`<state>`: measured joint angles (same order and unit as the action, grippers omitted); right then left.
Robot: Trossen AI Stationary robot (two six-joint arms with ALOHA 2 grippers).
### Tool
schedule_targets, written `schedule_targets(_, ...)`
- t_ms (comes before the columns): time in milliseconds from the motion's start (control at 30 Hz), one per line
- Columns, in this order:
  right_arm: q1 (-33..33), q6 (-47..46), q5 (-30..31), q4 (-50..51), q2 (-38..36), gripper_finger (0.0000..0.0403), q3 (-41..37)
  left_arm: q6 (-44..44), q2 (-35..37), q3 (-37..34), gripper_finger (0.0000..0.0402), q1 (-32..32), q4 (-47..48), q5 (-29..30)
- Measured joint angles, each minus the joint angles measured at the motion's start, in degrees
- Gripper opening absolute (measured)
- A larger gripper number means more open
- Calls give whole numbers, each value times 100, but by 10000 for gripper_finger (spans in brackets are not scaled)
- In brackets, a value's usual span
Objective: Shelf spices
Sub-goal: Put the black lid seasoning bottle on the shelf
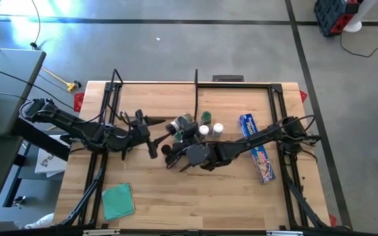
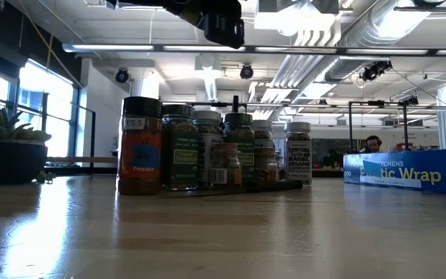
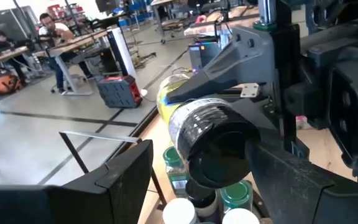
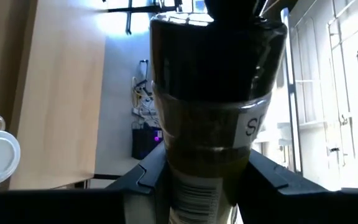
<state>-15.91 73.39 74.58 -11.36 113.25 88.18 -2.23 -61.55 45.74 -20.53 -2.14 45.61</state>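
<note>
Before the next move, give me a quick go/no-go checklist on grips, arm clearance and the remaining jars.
1. Right gripper grip: ok, shut on a black-capped jar.
2. Left gripper free: ok, open and empty.
3. Arm clearance: not ok, the held jar sits right in front of the left gripper, so it looks tight.
4. Remaining jars: ok, upright in one cluster on the table.
5. Wrap box: ok, apart from the cluster.
6. Free shelf spot: cannot tell.

Spice jars (image 2: 215, 147) with black, green and white caps are clustered upright at mid-tabletop. One black-capped jar (image 4: 213, 106) with greenish contents is held lifted above them, tilted on its side.
</note>
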Motion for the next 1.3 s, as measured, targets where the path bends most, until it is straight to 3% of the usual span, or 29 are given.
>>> schedule_targets(267, 24, -447, 4, 143, 0, 123, 4, -124, 84, -2, 259, -103, 49, 31)
schedule_targets(433, 21, -780, -161, 171, 0, 123, 4, 5, -13, -5, 259, -30, -27, 571)
schedule_targets(600, 14, -1038, -147, 267, 0, 123, 2, 160, -107, -2, 259, -9, -123, 131)
schedule_targets(1000, 21, -1628, -342, 563, 28, 123, 2, 145, -183, -1, 293, 31, -58, 250)
schedule_targets(1167, -7, -2156, -880, 530, 44, 123, 7, -494, -259, -7, 298, 34, 44, -475)
schedule_targets(1300, -72, -2528, -1252, 512, 44, 123, 11, -539, -230, -3, 298, -2, 81, -387)
